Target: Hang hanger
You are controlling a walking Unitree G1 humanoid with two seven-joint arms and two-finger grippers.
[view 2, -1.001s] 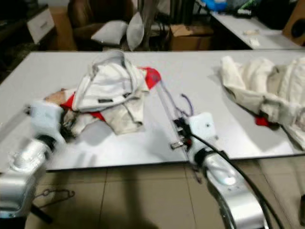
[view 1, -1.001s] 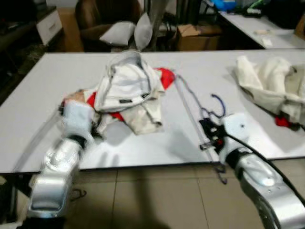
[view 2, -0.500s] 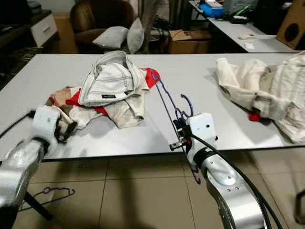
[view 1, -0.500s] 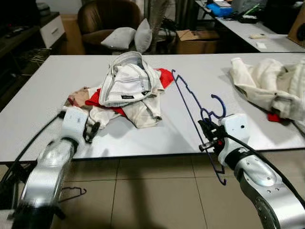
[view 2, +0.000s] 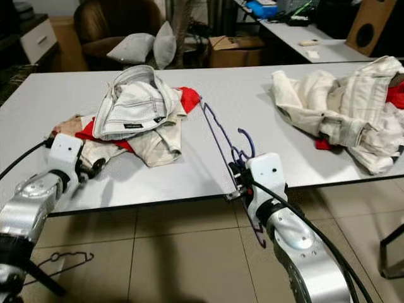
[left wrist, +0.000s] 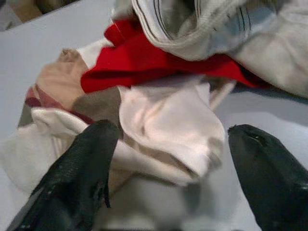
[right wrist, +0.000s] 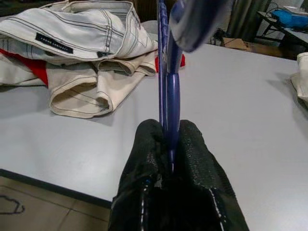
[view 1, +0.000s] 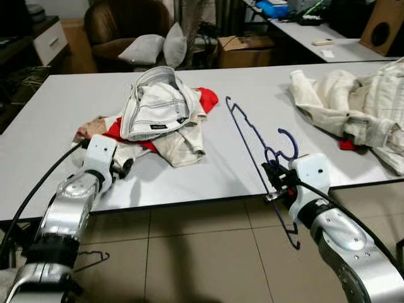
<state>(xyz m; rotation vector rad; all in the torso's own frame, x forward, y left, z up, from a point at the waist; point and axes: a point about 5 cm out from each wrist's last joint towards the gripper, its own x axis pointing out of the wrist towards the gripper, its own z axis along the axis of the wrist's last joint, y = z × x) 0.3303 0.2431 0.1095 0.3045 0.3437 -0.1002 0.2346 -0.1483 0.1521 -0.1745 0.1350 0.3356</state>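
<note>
A thin blue hanger (view 1: 252,139) stands on edge over the white table's front edge, its hook (view 1: 288,142) curling up and its lower corner (view 1: 294,238) hanging below the table. My right gripper (view 1: 276,177) is shut on the hanger near the hook; in the right wrist view the black fingers (right wrist: 149,154) pinch the blue wire (right wrist: 171,103). My left gripper (view 1: 121,166) is open at the near side of a pile of white, cream and red clothes (view 1: 158,113); in the left wrist view its fingertips (left wrist: 94,149) flank a white fold (left wrist: 168,130).
A second heap of cream clothes (view 1: 347,113) lies at the table's right end. Another hanger (view 1: 88,257) lies on the tiled floor at the left. A black cable (view 1: 38,189) trails from my left arm. A brown chair with pillows (view 1: 139,38) stands behind the table (view 1: 208,183).
The camera has shifted, so the scene sits a little further left. My left gripper has closed in on the near side of the clothes pile. The right gripper still holds the hanger.
</note>
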